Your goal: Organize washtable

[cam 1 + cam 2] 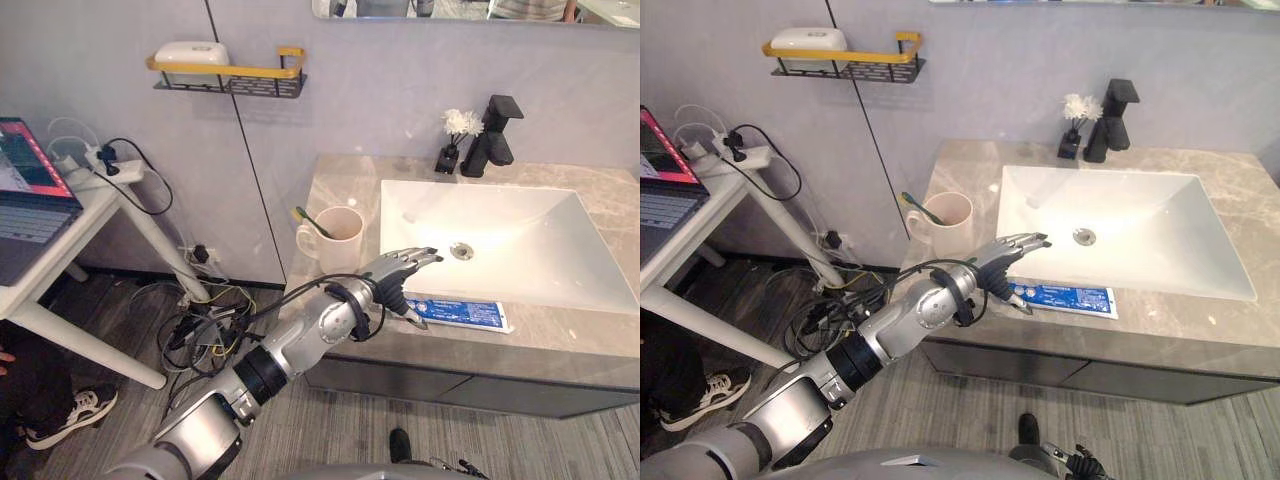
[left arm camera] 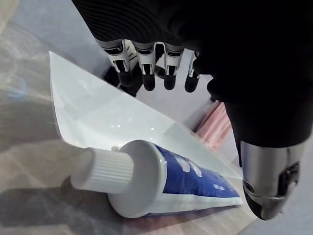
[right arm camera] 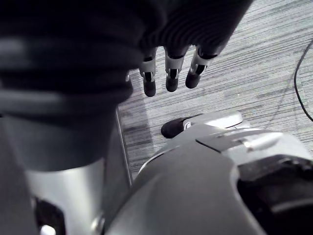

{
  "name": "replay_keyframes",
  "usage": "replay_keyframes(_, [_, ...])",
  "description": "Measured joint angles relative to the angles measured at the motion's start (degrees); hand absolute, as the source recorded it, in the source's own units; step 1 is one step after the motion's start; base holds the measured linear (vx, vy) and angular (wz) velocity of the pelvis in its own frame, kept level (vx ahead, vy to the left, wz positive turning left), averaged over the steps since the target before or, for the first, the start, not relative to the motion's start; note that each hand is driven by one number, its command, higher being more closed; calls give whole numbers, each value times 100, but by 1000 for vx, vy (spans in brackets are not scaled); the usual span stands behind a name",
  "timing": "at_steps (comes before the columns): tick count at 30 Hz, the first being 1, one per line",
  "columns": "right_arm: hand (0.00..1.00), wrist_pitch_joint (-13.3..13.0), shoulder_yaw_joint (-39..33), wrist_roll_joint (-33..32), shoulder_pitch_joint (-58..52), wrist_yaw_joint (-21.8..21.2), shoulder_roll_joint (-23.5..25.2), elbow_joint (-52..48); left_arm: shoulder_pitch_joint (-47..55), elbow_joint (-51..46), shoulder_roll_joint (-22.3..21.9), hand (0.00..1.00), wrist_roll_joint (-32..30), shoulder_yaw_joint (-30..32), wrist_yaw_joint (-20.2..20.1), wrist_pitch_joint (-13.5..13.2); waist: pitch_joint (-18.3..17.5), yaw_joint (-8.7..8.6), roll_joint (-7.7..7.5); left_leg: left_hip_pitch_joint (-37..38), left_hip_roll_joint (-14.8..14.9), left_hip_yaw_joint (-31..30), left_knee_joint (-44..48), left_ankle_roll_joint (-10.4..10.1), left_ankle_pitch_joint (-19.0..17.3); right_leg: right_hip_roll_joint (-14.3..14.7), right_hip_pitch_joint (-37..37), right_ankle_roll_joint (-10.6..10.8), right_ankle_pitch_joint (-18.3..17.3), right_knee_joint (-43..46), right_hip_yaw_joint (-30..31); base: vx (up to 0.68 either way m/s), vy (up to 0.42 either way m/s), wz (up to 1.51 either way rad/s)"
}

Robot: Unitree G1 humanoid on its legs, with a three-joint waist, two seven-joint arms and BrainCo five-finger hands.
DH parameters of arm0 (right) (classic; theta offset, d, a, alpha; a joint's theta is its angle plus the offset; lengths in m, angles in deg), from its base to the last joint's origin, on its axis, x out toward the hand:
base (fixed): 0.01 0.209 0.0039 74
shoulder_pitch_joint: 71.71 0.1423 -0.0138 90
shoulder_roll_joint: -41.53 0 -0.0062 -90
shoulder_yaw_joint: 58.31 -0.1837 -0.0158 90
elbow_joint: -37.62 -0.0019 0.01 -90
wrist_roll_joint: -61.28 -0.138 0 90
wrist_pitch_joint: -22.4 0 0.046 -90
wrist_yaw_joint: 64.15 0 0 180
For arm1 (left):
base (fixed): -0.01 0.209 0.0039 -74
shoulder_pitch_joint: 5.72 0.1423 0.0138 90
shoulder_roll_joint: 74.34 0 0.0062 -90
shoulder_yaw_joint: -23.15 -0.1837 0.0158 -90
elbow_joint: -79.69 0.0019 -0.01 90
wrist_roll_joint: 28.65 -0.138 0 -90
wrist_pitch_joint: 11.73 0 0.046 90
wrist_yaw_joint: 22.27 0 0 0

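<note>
My left hand (image 1: 398,270) hovers over the cap end of the toothpaste tube (image 1: 465,314), fingers (image 2: 149,73) straight and side by side, thumb held apart, pinching nothing. The tube lies flat on the tabletop (image 1: 570,350) at 6 o'clock from the sink (image 1: 520,250), its cap pointing to 9 o'clock, and the cup (image 1: 338,240) with a toothbrush (image 1: 312,222) stands at 9 o'clock from the sink. My right hand (image 3: 170,78) hangs above the floor (image 3: 254,54), fingers loose and straight
</note>
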Motion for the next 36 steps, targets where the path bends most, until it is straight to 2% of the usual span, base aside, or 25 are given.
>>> replay_keyframes(8, [0,18,-18,3,60,85,13,9,126,197,29,0,7,-57,-84,10,6,-119,3,150,-7,-4,-46,-7,3,-5,66,8,-21,0,-48,80,5,0])
replay_keyframes(14, [0,26,-20,3,75,88,21,9,125,264,23,0,7,-73,-84,10,47,-131,-8,168,-9,7,-63,4,-19,-13,104,16,-31,-4,-41,-5,9,-2])
replay_keyframes(15, [0,26,-21,3,85,89,18,7,125,312,16,100,7,-76,-84,10,84,-135,2,169,-4,9,-62,4,-20,-7,104,19,-35,-4,-40,-36,-10,-2])
replay_keyframes(30, [0,19,-89,2,131,93,29,4,-68,558,-120,100,14,-167,66,4,166,-172,29,204,32,73,-117,-3,-22,39,37,18,-46,-3,-31,22,0,-2])
replay_keyframes(33, [0,21,-112,2,164,95,49,4,-155,619,-140,100,1,-148,97,15,167,-273,29,202,26,71,-115,-3,-22,32,40,18,-46,-3,-39,0,0,0])
replay_keyframes(36, [0,22,-208,1,162,98,83,6,-178,635,-154,100,-8,-127,122,20,167,-292,29,197,26,74,-114,-3,-22,33,41,18,-46,-3,-35,0,0,0])
